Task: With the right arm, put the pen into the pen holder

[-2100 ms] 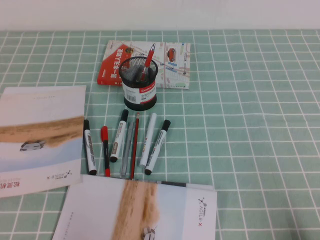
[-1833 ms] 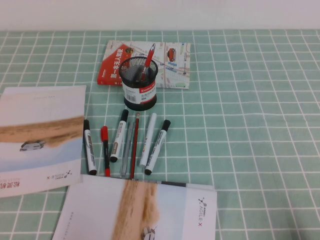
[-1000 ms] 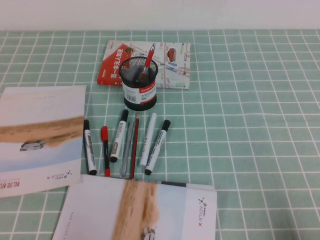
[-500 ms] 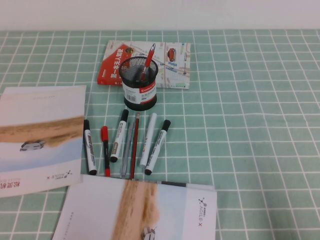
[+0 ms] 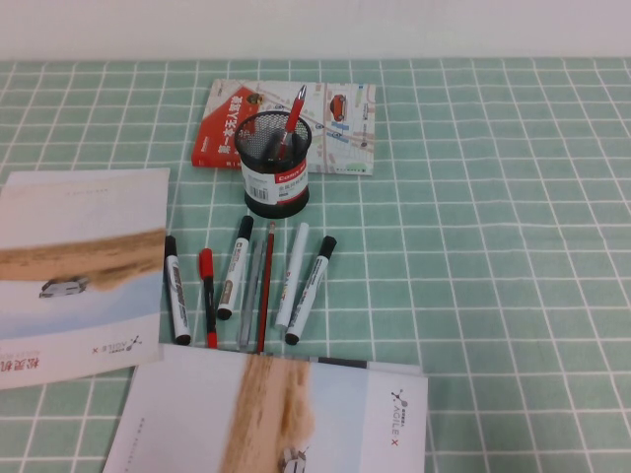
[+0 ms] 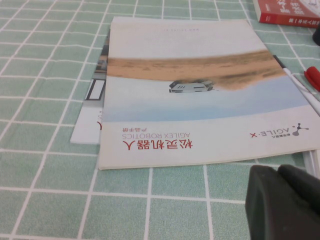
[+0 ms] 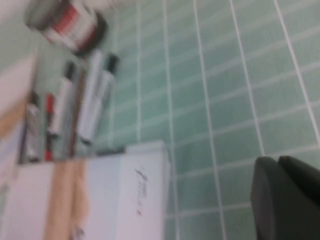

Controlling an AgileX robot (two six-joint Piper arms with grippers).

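Observation:
The pen (image 5: 311,289), a white marker with black cap and grey print, lies rightmost in a row of pens in front of the pen holder (image 5: 275,168). Two similar black-capped markers (image 5: 235,266) (image 5: 175,288) lie further left in the row. The black mesh holder stands upright with one red pen (image 5: 292,120) in it. Neither arm shows in the high view. My right gripper (image 7: 277,162) is shut and empty, over bare cloth well to the right of the pen (image 7: 103,92) and the holder (image 7: 65,22). My left gripper (image 6: 277,172) is shut and empty beside a brochure.
An all-white marker (image 5: 292,274) and thin red and grey pens (image 5: 264,286) lie in the row. Brochures lie at the left (image 5: 79,266) and the front (image 5: 276,414). A red book (image 5: 222,133) and a map sheet (image 5: 345,123) lie behind the holder. Green checked cloth (image 5: 493,246) covers the table.

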